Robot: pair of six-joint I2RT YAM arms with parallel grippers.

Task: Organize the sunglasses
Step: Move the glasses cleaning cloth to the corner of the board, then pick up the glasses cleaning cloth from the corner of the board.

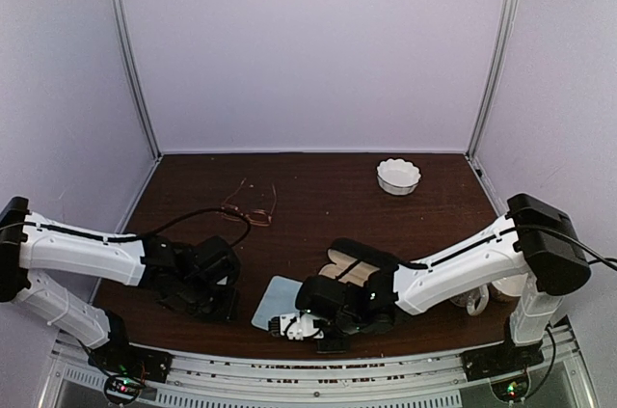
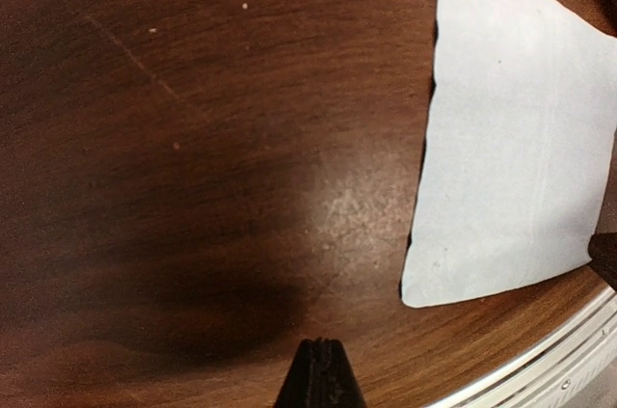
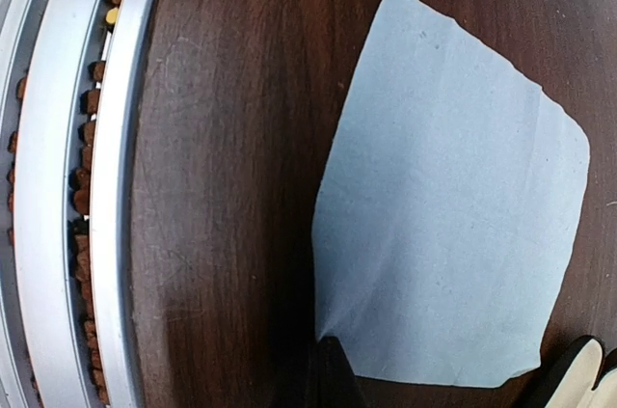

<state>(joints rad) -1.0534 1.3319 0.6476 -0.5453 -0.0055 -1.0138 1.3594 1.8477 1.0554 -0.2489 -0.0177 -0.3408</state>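
Observation:
The reddish-copper wire sunglasses (image 1: 249, 207) lie open on the dark wooden table (image 1: 318, 205), left of centre toward the back. The black-framed pair is not in view. A black glasses case with cream lining (image 1: 349, 264) sits at centre, partly under my right arm. A light-blue cloth (image 1: 275, 302) lies flat near the front edge. My right gripper (image 3: 329, 362) is low at the cloth's (image 3: 453, 205) near corner, shut and pinching its edge. My left gripper (image 2: 321, 369) is shut and empty over bare table, left of the cloth (image 2: 516, 138).
A white fluted bowl (image 1: 398, 176) stands at the back right. A small white ring-shaped object (image 1: 473, 305) sits by the right arm's base. The metal front rail (image 3: 67, 196) runs close beside the right gripper. A black-and-cream edge (image 3: 578, 374) shows at the right wrist view's corner.

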